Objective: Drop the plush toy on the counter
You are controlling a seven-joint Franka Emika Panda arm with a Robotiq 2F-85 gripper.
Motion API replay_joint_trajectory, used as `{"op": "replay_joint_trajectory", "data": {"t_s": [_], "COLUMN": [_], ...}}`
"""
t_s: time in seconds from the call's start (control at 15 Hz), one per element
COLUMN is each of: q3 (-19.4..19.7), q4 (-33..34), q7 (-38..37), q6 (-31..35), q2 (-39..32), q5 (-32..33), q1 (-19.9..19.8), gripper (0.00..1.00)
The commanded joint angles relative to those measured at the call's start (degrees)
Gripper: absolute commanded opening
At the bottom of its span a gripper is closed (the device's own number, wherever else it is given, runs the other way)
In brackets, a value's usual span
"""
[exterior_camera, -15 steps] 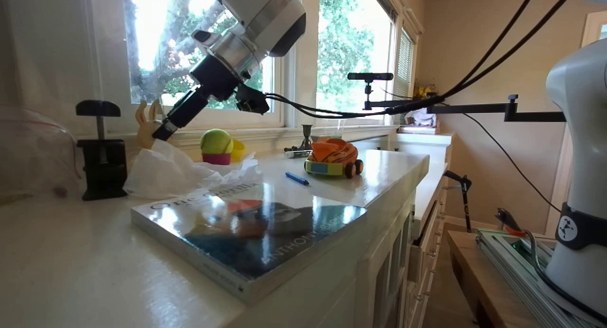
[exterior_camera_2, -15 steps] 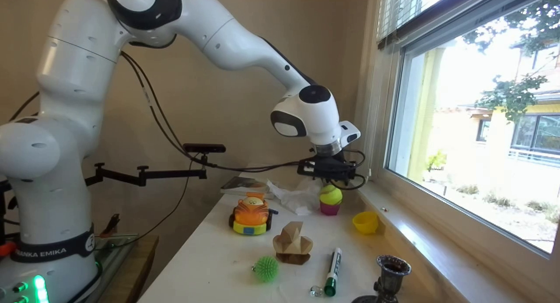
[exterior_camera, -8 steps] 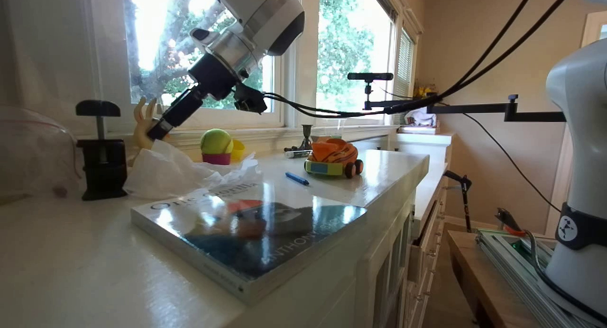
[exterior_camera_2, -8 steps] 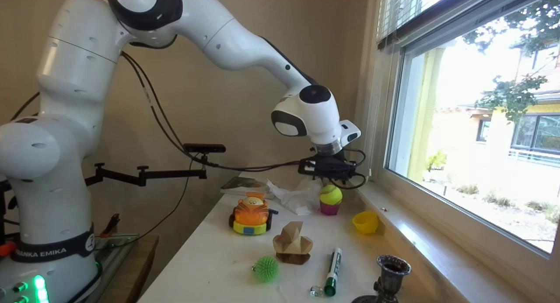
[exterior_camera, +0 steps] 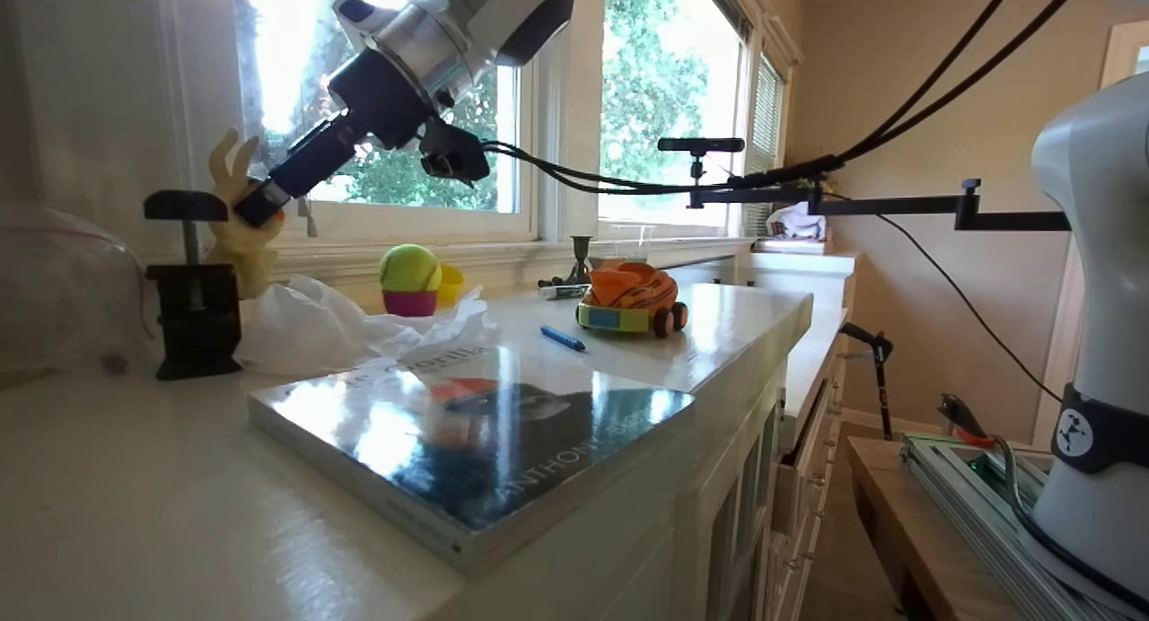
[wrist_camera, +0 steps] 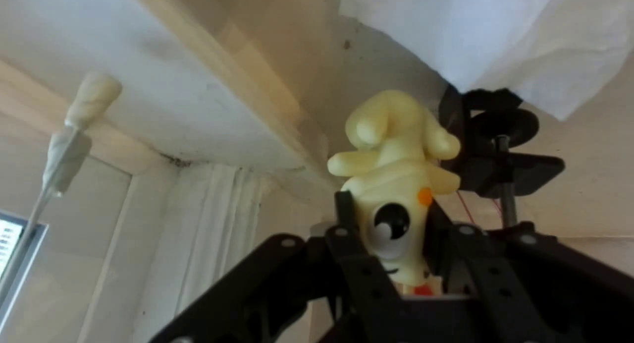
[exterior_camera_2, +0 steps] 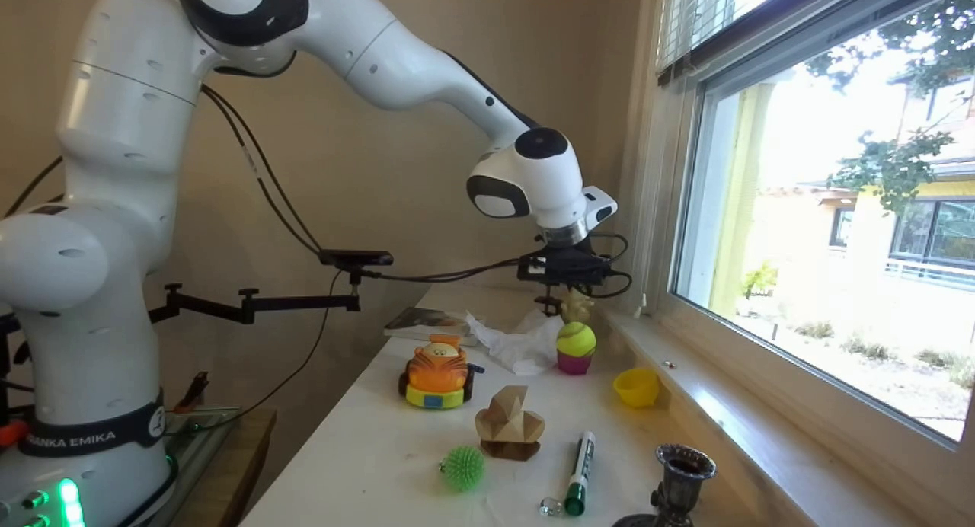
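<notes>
The plush toy, a pale yellow rabbit-like figure with long ears and big eyes (exterior_camera: 241, 249), is held upright between the fingers of my gripper (exterior_camera: 258, 206). In the wrist view the fingers of the gripper (wrist_camera: 389, 209) press on both sides of the head of the toy (wrist_camera: 396, 184); its body and limbs stick out beyond the fingertips. In an exterior view the toy (exterior_camera_2: 577, 306) shows below the gripper (exterior_camera_2: 567, 283), behind the tennis ball. The toy appears raised above the white counter (exterior_camera: 179, 504), near the window wall; its lower end is partly hidden by paper.
A black clamp (exterior_camera: 196, 307) stands beside the toy. White crumpled paper (exterior_camera: 305, 325), a tennis ball (exterior_camera_2: 576, 339) on a magenta cup (exterior_camera_2: 573, 364), a yellow cup (exterior_camera_2: 637, 388), an orange toy car (exterior_camera: 633, 298) and a book (exterior_camera: 467, 459) lie around. The window sill (exterior_camera_2: 731, 420) borders the counter.
My gripper has moved up and toward the clamp with the toy in it. The toy now shows higher beside the clamp, and has come into sight under the gripper in an exterior view.
</notes>
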State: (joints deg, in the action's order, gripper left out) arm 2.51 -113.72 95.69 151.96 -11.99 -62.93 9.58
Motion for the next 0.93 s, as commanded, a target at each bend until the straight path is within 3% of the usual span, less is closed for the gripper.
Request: {"op": "replay_joint_trajectory", "data": {"t_s": [0.0, 0.07, 0.13, 0.33, 0.73, 0.87], "q3": [0.79, 0.89, -2.26, -2.99, -2.28, -1.73], "q4": [-2.85, -3.25, -3.64, -5.28, -7.49, -6.87], "q7": [-3.59, -4.88, -6.87, -13.76, -28.82, -32.88], "q6": [-0.16, -0.46, -0.44, -2.54, -14.16, -20.99], "q2": [5.38, 6.64, 7.81, 12.23, 22.23, 24.8], "q5": [6.4, 8.52, 11.92, 21.14, 40.06, 47.3], "q1": [1.05, 1.23, -1.74, -2.72, -5.73, -7.0], "gripper": [0.09, 0.09, 0.09, 0.09, 0.09, 0.09]}}
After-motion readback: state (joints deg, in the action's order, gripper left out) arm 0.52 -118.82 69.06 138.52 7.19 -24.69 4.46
